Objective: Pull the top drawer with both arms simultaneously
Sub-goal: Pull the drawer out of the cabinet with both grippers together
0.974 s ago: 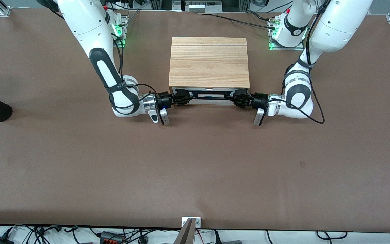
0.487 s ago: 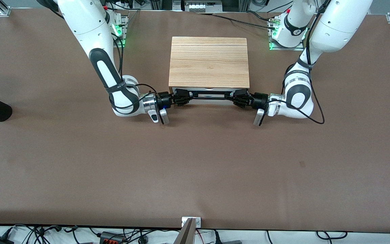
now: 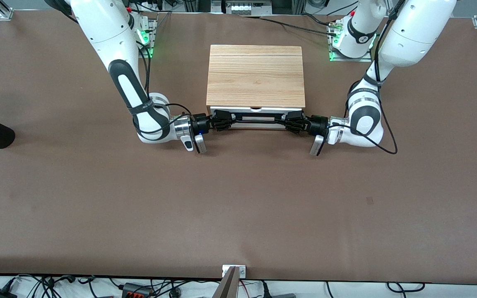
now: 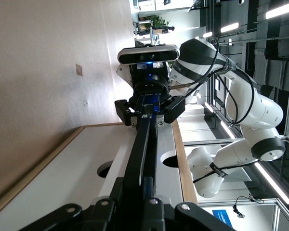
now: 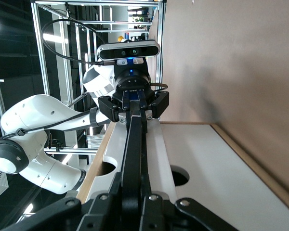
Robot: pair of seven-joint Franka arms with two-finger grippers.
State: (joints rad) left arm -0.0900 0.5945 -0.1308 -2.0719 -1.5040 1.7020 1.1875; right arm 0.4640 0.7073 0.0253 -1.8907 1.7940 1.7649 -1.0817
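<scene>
Top drawer (image 3: 256,110) upper centre of frame, slid slightly out of cabinet (image 3: 256,75). Left gripper (image 3: 291,122) and right gripper (image 3: 223,121) each clamped on black bar handle (image 3: 257,121) ends.

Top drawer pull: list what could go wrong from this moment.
1. The left gripper and right gripper clamp opposite ends of the black bar handle; if one arm pulls harder, the top drawer may skew and jam.
2. The drawer is barely out of the wooden cabinet, which looks unfastened; it might slide along the table instead.
3. The fingers might slip along the slim bar.
</scene>
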